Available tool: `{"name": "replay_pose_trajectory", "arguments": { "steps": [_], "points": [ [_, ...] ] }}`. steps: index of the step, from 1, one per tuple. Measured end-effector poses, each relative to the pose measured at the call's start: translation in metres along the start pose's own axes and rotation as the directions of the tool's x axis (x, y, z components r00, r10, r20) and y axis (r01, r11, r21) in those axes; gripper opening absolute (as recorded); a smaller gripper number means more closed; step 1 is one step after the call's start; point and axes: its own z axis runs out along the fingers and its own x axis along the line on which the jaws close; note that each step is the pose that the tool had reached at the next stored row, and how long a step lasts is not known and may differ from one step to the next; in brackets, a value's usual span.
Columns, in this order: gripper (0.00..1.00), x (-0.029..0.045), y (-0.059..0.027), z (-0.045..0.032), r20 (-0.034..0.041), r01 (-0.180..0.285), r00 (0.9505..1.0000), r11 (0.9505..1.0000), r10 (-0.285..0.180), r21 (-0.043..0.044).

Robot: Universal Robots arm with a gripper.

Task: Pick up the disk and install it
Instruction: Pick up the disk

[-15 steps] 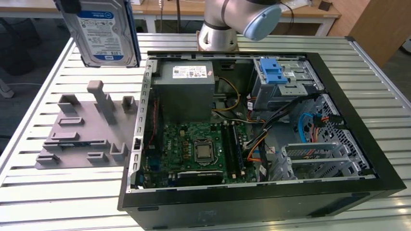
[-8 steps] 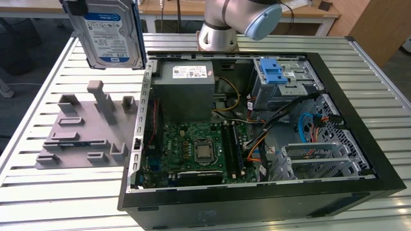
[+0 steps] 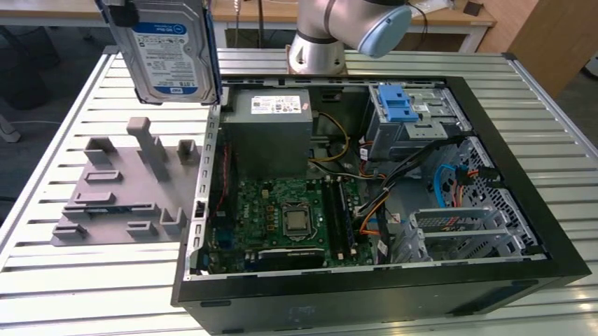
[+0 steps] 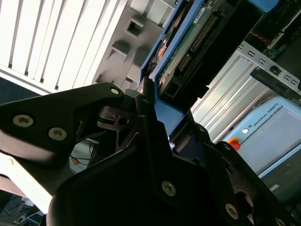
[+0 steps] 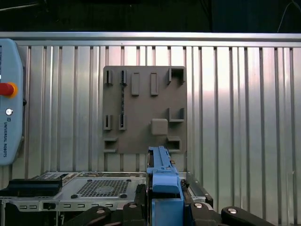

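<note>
At the exterior view's left, I record a grey fixture plate lying flat on the slatted desk. Above its far end the disk hangs upright in the air, label toward the camera, clear of the plate. In the first wrist view the gripper has its jaws clenched on the disk's edge. To the right lies the open computer case. The arm rises at its far side.
</note>
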Motion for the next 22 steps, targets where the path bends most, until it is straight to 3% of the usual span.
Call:
{"name": "replay_pose_trajectory", "arguments": {
  "steps": [9,15,22],
  "points": [
    [0.36,0.0053,-0.0049,0.0001,0.0001,0.000,1.0000,1.0000,0.000,0.0005],
    [0.36,0.0140,-0.0085,0.0003,0.0001,0.000,1.0000,1.0000,0.000,0.0013],
    [0.36,0.0224,-0.0199,0.0003,0.0000,0.000,1.0000,1.0000,0.000,0.0012]
  ]
}}
